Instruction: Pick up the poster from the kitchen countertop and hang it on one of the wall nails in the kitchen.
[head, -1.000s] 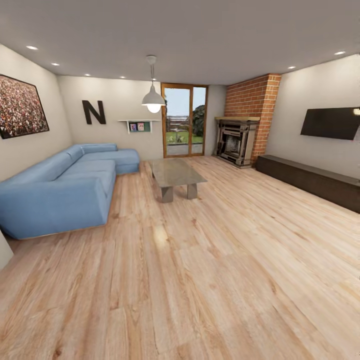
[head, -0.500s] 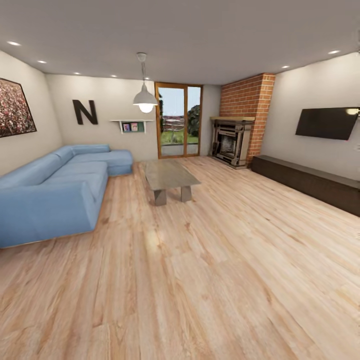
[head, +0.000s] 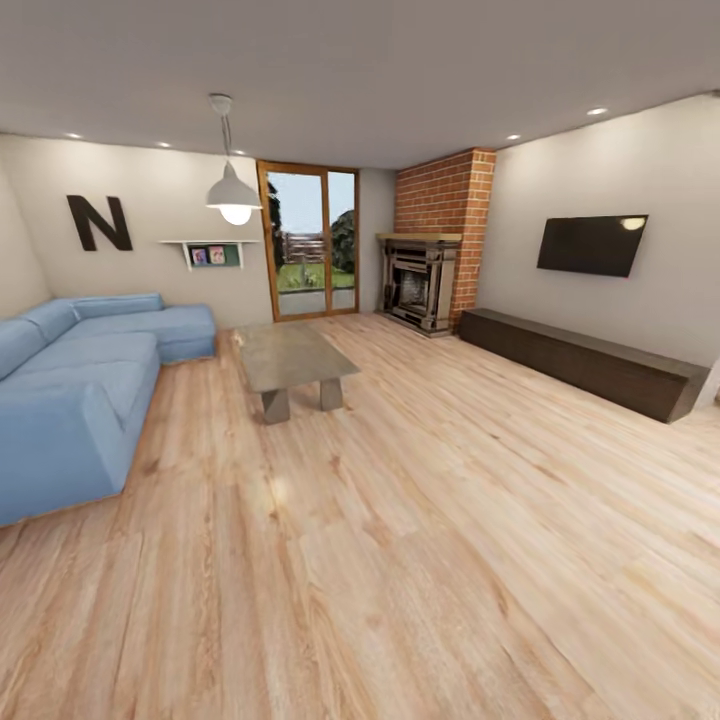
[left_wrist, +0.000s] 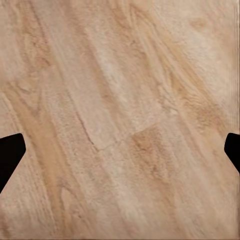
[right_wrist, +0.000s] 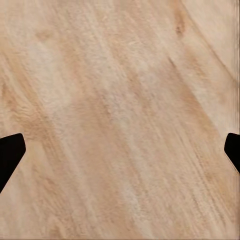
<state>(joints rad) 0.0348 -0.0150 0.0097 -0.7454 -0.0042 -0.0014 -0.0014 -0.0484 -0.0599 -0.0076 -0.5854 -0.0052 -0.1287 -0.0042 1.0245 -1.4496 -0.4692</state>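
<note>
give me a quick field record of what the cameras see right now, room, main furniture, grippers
room: living room, wooden floor
left side: blue sofa
centre: coffee table, pendant lamp above it
far wall: letter N, glass door
corner: brick fireplace
right wall: dark TV over a long low cabinet
left gripper: open, over floor
right gripper: open, over floor

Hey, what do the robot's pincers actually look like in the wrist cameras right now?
Little of them shows. In the left wrist view the left pincer appears as two flat black fingertips with angled, wedge-like ends, poking in from opposite edges over the wooden floor. The right pincer looks the same: plain black tips, no markings, cables or coloured parts visible.
</note>
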